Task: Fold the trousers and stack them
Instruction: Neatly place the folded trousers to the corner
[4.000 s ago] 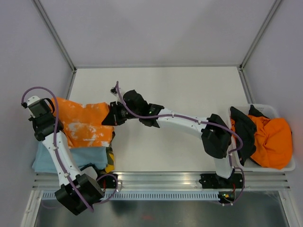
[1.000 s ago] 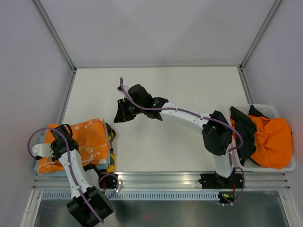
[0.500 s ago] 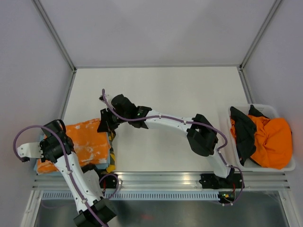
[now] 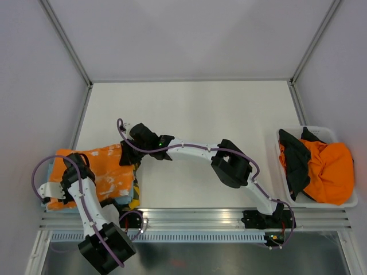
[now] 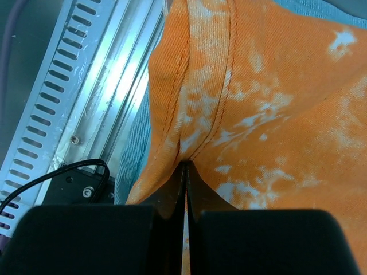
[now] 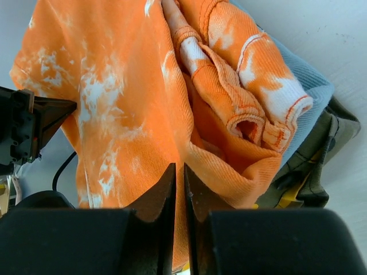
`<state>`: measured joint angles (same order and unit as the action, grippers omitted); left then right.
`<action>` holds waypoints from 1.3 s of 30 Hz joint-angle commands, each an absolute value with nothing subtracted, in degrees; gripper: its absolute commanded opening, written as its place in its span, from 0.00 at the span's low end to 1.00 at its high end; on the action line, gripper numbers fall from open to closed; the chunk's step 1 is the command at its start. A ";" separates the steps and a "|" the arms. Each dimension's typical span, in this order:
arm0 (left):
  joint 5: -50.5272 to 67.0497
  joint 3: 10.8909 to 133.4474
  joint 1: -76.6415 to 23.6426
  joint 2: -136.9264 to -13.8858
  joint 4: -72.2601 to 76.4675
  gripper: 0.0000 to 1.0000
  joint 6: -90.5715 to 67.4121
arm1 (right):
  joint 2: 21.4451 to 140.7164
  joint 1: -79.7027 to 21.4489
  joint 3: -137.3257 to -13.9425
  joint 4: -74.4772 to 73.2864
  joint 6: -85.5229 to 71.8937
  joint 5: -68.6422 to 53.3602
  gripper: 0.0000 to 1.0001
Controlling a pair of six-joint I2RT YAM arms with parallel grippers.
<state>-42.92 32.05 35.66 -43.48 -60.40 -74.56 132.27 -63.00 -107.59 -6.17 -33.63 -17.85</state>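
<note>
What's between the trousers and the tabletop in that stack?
Under the trousers: a light blue cloth, then a dark olive-and-yellow garment on the table. Right wrist view shows it.

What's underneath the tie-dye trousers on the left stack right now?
A light blue cloth peeks out beneath the trousers, and a dark olive-and-yellow garment shows under that at the stack's edge. Anything further down is covered.
</note>
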 commanded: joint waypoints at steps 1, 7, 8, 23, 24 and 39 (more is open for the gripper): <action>-43.50 35.85 36.12 -45.88 -61.60 0.02 -78.84 | 129.29 -62.32 -107.14 -7.56 -30.76 -14.06 0.15; -42.03 50.24 36.04 -41.14 -55.77 0.04 -62.36 | 120.44 -59.77 -107.58 -8.17 -29.97 -18.97 0.26; -40.45 52.54 35.77 -40.61 -53.72 0.07 -58.05 | 119.11 -59.07 -107.49 -8.26 -29.01 -19.42 0.31; 24.43 71.18 25.68 -50.26 -25.48 1.00 -21.65 | 97.57 -27.02 -101.00 -18.99 -26.62 -14.07 0.98; 24.00 72.06 24.97 -51.40 -26.01 1.00 -20.40 | 96.51 -24.98 -98.46 -19.07 -26.98 -13.28 0.98; 25.04 73.83 7.12 -64.15 -24.96 1.00 -15.20 | 75.15 -17.14 -75.33 -9.67 -15.82 14.41 0.98</action>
<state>22.48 73.71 7.94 -62.72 -28.29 -17.85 78.22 -17.02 -76.84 -16.56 -18.94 7.35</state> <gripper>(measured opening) 0.993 0.979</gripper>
